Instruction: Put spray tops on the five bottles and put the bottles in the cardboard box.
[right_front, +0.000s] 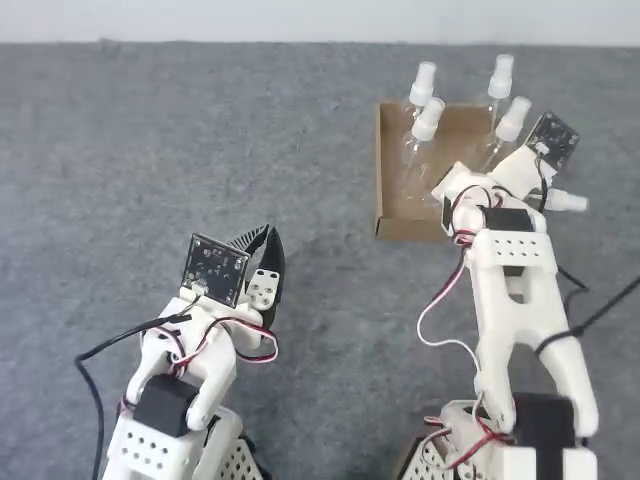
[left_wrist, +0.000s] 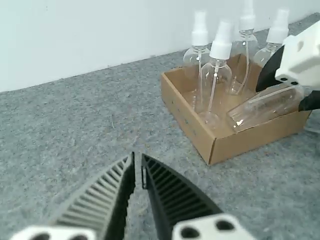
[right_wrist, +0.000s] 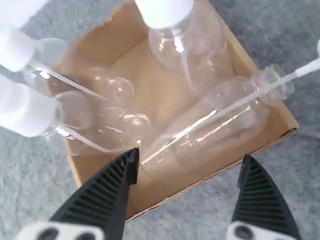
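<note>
The cardboard box (right_front: 381, 170) (left_wrist: 240, 142) (right_wrist: 100, 185) sits on the grey carpet at the back right. Several clear bottles with white spray tops stand upright in it, among them one (right_front: 428, 118) (left_wrist: 217, 70) near the front and one (right_front: 500, 75) at the back. Another bottle (right_wrist: 215, 120) (left_wrist: 260, 107) lies tilted on the box's rim, its dip tube sticking out past the neck to a white top (right_front: 565, 200). My right gripper (right_wrist: 190, 160) (right_front: 487, 175) is open over this bottle, jaws wider than it. My left gripper (left_wrist: 137, 161) (right_front: 265, 262) is shut and holds nothing, raised over the carpet well left of the box.
Grey carpet (right_front: 200, 130) covers the table, with a white wall behind. Red and white cables (right_front: 440, 300) hang along the right arm, and a black cable (right_front: 95, 400) trails from the left arm's wrist camera.
</note>
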